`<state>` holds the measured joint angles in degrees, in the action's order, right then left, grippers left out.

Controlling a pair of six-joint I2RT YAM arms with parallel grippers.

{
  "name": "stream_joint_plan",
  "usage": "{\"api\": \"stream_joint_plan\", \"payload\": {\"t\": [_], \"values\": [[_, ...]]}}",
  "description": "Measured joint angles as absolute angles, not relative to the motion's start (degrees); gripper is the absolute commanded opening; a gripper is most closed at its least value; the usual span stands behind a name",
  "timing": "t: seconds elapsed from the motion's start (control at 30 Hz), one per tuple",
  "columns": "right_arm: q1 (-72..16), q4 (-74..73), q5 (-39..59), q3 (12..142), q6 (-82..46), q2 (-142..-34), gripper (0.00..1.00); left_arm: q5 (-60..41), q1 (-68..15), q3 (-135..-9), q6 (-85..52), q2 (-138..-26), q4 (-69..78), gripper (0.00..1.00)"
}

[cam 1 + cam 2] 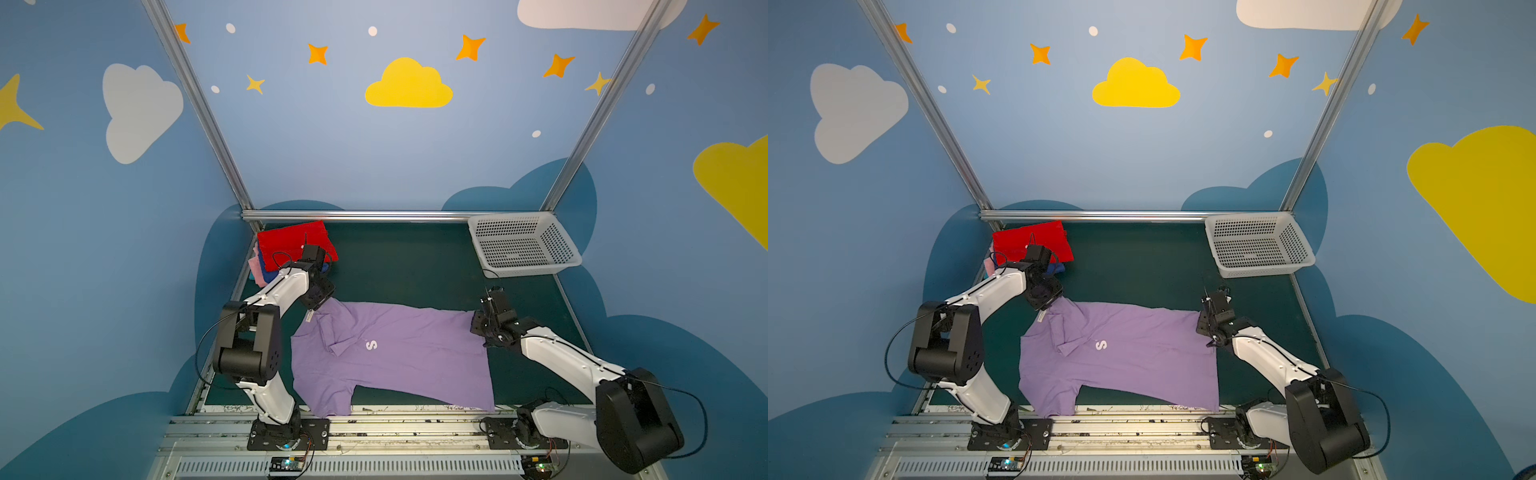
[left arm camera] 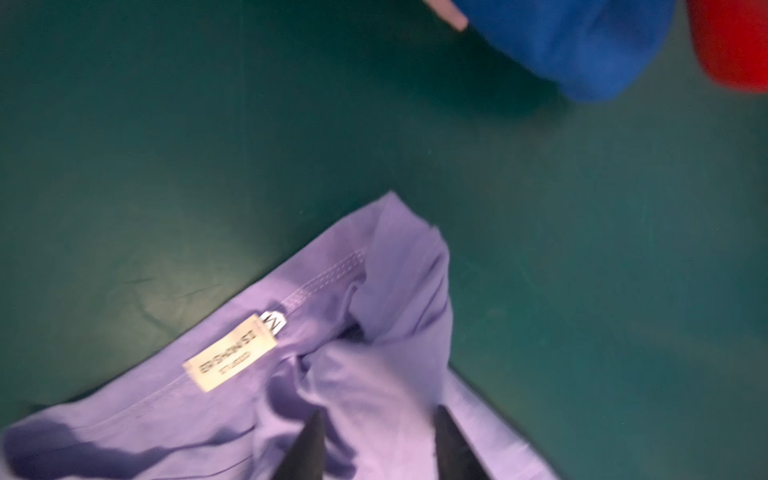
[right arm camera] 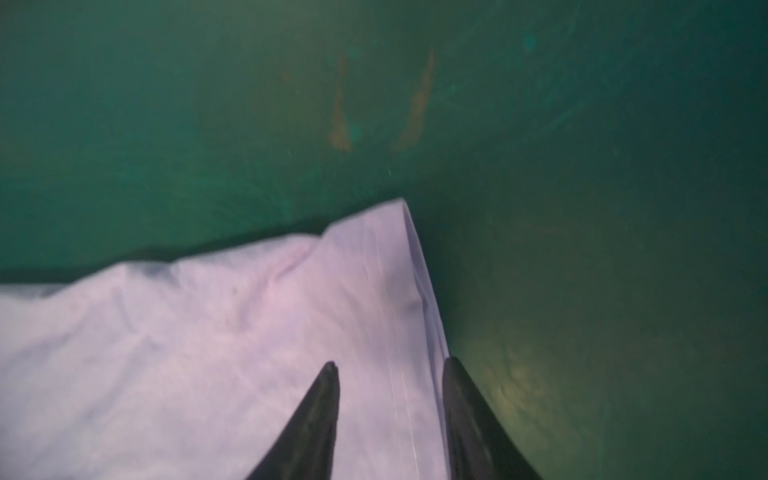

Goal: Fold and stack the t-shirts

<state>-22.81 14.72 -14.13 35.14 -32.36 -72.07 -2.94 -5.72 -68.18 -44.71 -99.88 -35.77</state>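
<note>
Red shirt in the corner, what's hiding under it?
A blue shirt and a pink shirt peek out from under the red shirt. Most of both is covered, so their folds cannot be seen.

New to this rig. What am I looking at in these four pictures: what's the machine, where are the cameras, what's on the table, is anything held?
The machine is two white robot arms, the left arm and the right arm, bolted at the near edge of a green table. Each ends in a two-fingered gripper.

Both top views come from one camera head overhead and are nearly alike. The other two pictures come from a camera on each wrist, looking along the fingers.

A lavender t-shirt lies spread in the middle. In the far left corner is a pile: a red t-shirt on top, with a blue t-shirt and a pink t-shirt under it. A white basket stands far right.

The left gripper is near the lavender shirt's collar label, the right gripper at its hem corner. Both have their jaws apart over the cloth, and no closed grip shows.
</note>
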Motion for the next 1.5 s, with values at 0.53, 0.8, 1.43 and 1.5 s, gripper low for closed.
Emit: {"api": "stream_joint_plan", "payload": {"t": [0.53,0.8,1.43,1.5], "values": [[-13.6,14.5,-1.3,49.4,-33.3,-94.0,0.00,-1.3,-3.1,-69.1,-43.5,-103.0,-36.6,0.12],[-8.6,15.7,2.8,50.7,-34.2,-96.0,0.00,-0.8,-2.2,-69.1,-42.9,-104.7,-36.9,0.04],[-3.0,18.7,2.4,63.1,-34.0,-100.8,0.00,-5.0,-8.6,-84.1,-44.1,-115.4,-35.4,0.04],[-2.8,18.8,2.2,64.1,-33.8,-101.1,0.00,-5.0,-9.6,-86.3,-44.3,-116.7,-35.4,0.04]]}}
